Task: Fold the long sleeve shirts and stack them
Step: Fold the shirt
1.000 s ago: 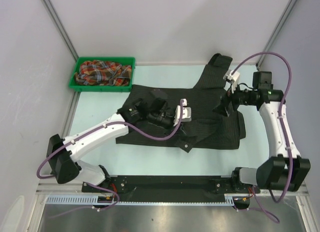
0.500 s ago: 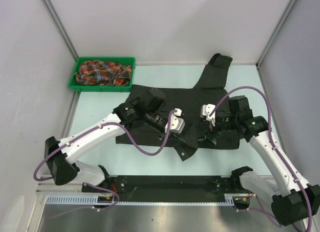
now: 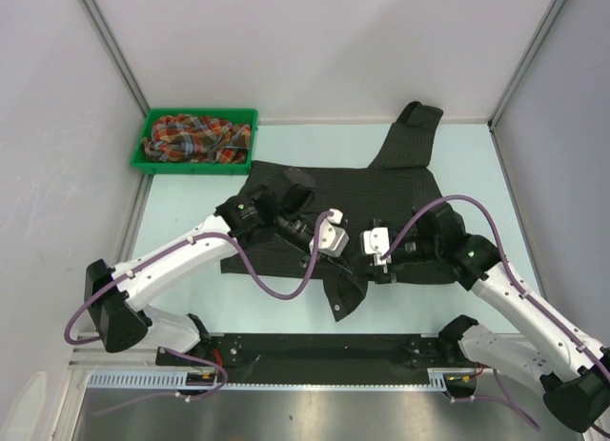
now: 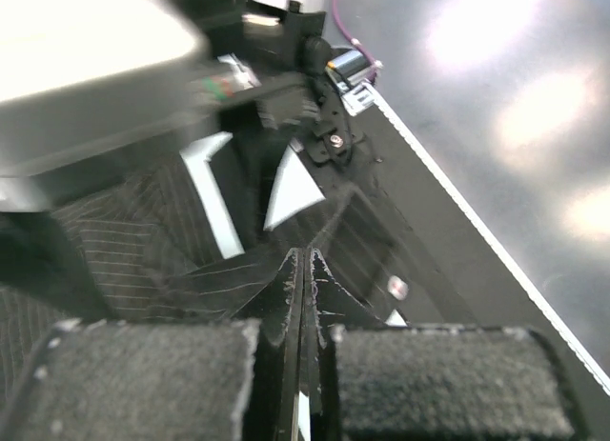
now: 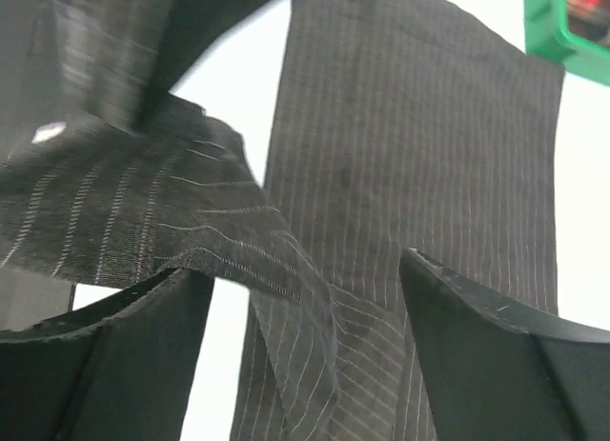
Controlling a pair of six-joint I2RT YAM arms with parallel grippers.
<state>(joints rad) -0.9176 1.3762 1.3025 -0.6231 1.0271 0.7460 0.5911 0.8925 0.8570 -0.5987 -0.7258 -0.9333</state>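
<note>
At table [image 3: 472, 165] centre, black shirt [image 3: 381, 189] lies spread. My left gripper [image 4: 303, 279] pinches its lifted flap; right gripper [image 5: 300, 274] spread wide astride it. Risk: right closes on doubled layers, bunching the fold.

- The right gripper [image 3: 368, 266] has swung from the black shirt's [image 3: 381, 186] far right side down to its near edge, close beside the left gripper [image 3: 344, 253].
- The left gripper has stayed roughly in place, still holding the shirt's lifted near flap.

I see a black shirt [image 3: 381, 184] with fine pale pinstripes, a red-orange-green plaid shirt [image 3: 195, 136], a green bin [image 3: 202, 110], a pale mint surface [image 3: 176, 203].
</note>
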